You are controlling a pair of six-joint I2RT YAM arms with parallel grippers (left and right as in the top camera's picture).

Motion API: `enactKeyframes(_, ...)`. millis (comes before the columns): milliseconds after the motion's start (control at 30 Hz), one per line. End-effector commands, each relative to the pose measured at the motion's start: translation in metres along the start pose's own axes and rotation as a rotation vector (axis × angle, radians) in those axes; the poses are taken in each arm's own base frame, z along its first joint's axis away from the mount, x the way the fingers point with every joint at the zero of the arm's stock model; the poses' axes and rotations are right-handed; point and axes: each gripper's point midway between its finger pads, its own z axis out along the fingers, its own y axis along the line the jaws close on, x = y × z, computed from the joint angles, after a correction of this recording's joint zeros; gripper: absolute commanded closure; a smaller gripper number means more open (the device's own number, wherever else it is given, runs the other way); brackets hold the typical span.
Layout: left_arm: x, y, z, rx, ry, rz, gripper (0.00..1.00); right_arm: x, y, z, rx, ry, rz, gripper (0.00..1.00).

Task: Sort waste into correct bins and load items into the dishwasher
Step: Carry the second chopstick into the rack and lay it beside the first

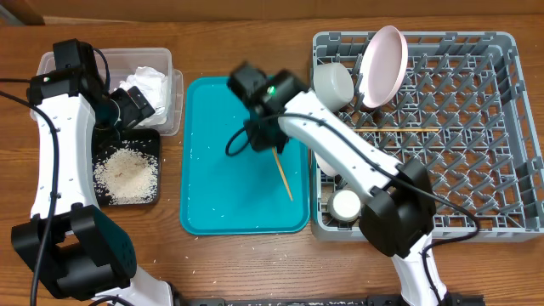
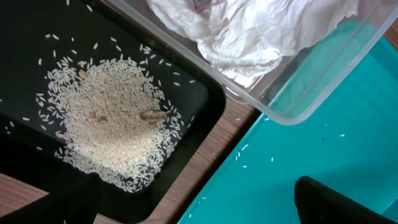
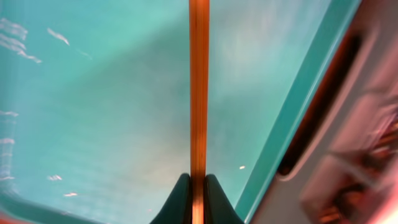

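A teal tray (image 1: 219,191) (rounded corners, raised rim) lies flat mid-table on the brown wooden table (image 1: 246,38), long sides running near to far.

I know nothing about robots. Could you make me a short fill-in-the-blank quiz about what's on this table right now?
1. The right gripper is shut on a thin wooden ____ over the teal tray.
2. The clear plastic tub holds a crumpled white paper ____.
3. The loose rice lies piled in a shallow tray whose colour is ____.
4. The round plate stands on edge in the grey dish ____.
Missing words: chopstick; napkin; black; rack.
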Motion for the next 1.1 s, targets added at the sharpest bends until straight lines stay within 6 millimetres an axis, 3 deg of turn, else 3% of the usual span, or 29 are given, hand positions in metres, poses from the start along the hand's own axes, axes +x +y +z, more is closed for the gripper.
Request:
enactKeyframes(0, 0.001, -0.002, -0.006, 0.011, -0.012, 0.019, 0.0, -0.028, -0.014, -0.09, -0.061, -0.189, 0.094, 0.96)
enactKeyframes(67, 0.001, -0.002, -0.006, 0.01, -0.012, 0.019, 0.0, -0.032, -0.038, -0.124, -0.07, -0.225, 0.213, 0.96)
enactKeyframes(100, 0.001, -0.002, -0.006, 0.011, -0.012, 0.019, 0.0, -0.032, -0.044, -0.129, -0.07, -0.229, 0.244, 0.96)
enactKeyframes(133, 0.001, -0.002, -0.006, 0.01, -0.012, 0.019, 0.0, -0.03, -0.083, -0.148, -0.062, -0.241, 0.414, 0.96)
enactKeyframes(167, 0.001, -0.002, -0.006, 0.01, -0.012, 0.019, 0.0, -0.028, -0.101, -0.153, -0.054, -0.24, 0.497, 0.96)
enactKeyframes(267, 0.001, -0.002, -0.006, 0.011, -0.012, 0.019, 0.0, -0.027, -0.159, -0.157, -0.039, -0.238, 0.727, 0.96)
enactKeyframes(300, 0.001, -0.002, -0.006, 0.01, -0.012, 0.019, 0.0, -0.027, -0.166, -0.157, -0.04, -0.238, 0.757, 0.96)
enactKeyframes(333, 0.001, -0.002, -0.006, 0.011, -0.012, 0.019, 0.0, -0.025, -0.197, -0.156, -0.026, -0.241, 0.899, 0.96)
enactKeyframes(367, 0.001, -0.002, -0.006, 0.011, -0.012, 0.019, 0.0, -0.023, -0.213, -0.154, -0.014, -0.241, 0.974, 0.96)
enactKeyframes(533, 0.001, -0.002, -0.006, 0.011, -0.012, 0.019, 0.0, -0.005, -0.27, -0.14, 0.03, -0.201, 1.282, 0.96)
enactKeyframes(700, 0.001, -0.002, -0.006, 0.01, -0.012, 0.019, 0.0, 0.017, -0.288, -0.111, 0.093, -0.105, 1.486, 0.96)
enactKeyframes(767, 0.001, -0.002, -0.006, 0.011, -0.012, 0.019, 0.0, 0.036, -0.294, -0.089, 0.188, -0.044, 1.603, 0.96)
enactKeyframes(967, 0.001, -0.002, -0.006, 0.01, -0.012, 0.019, 0.0, 0.069, -0.295, -0.054, 0.327, 0.071, 1.734, 0.96)
enactKeyframes(1067, 0.001, -0.002, -0.006, 0.01, -0.012, 0.019, 0.0, 0.077, -0.293, -0.046, 0.353, 0.102, 1.739, 0.96)
